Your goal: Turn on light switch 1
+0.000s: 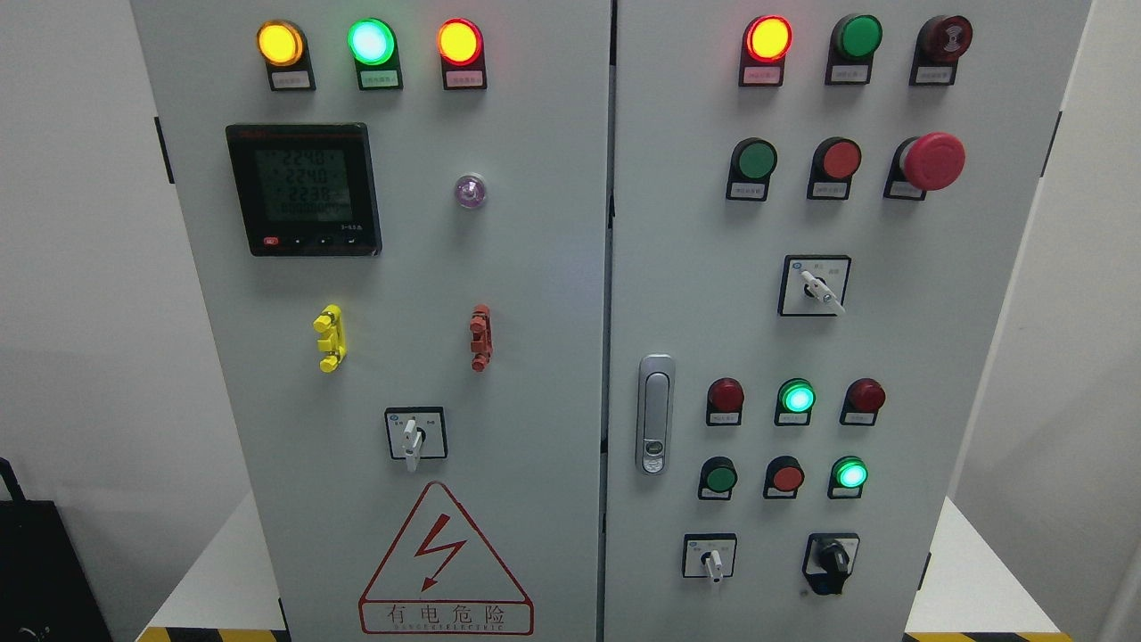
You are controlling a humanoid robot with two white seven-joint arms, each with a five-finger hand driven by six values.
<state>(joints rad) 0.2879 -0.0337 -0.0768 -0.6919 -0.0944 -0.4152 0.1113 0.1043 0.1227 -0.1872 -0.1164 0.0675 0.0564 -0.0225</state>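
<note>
**Grey metal cabinet aglow, robot's hands out of shot**

Neither the left nor the right hand shows in the head view, so their state cannot be told. The frame is filled by a smooth, matt grey double-door cabinet [535,267].

Four rotary switches sit on square black-edged plates. Three have white levers: one at the lower middle of the left door [413,439], one at mid-height on the right door [817,289], and one at the lower right door [712,562]. The fourth has a black knob [833,560] just to the right of that last one. Their labels are too small to read, so which is light switch 1 cannot be told.

Three round domed lamps [370,42] glow along the upper left: amber, green, orange. Below them are a black square digital meter [304,189], a small clear violet dome [470,191], a yellow plastic clip [329,338] and a red-brown clip [480,337]. A red-outlined triangular warning sign [445,560] sits at the bottom.

On the right door are a glossy red mushroom button [932,161] and an oval chrome latch handle [654,415]. Two small green lamps [797,398] glow nearby.
</note>
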